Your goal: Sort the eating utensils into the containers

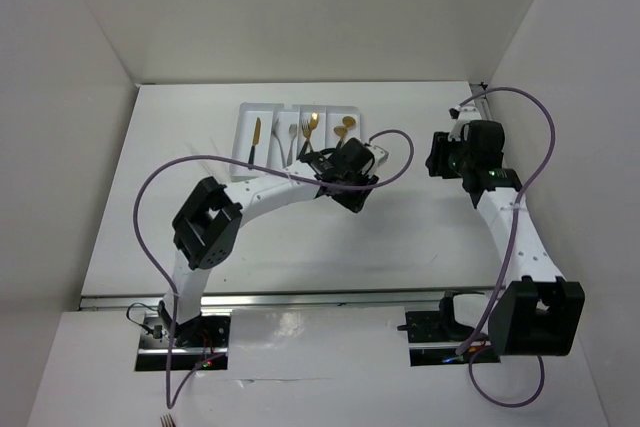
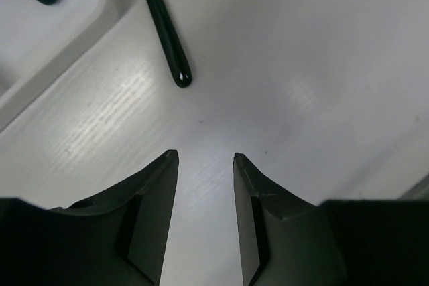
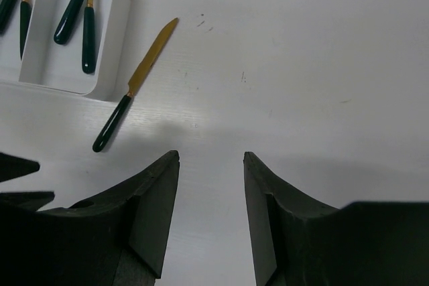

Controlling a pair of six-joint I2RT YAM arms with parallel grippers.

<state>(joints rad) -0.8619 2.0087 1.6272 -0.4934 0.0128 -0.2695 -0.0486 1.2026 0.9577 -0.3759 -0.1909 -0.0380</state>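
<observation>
A loose knife (image 3: 143,69) with a gold blade and dark handle lies on the table just outside the white tray (image 3: 119,38). In the left wrist view only its dark handle (image 2: 165,31) shows, ahead of my left gripper (image 2: 206,155), which is open and holds nothing. My right gripper (image 3: 211,154) is also open and empty, with the knife ahead to its left. From above, the tray (image 1: 246,112) holds a knife (image 1: 256,135), a silver fork (image 1: 292,137), a gold fork (image 1: 306,127) and gold spoons (image 1: 346,126). My left gripper (image 1: 352,167) hovers at the tray's near right corner and hides the loose knife there. My right gripper (image 1: 438,154) stands further right.
White walls enclose the table at the back and sides. Purple cables loop over both arms (image 1: 250,162). More dark handles (image 3: 74,11) lie in the tray's compartments near its end wall.
</observation>
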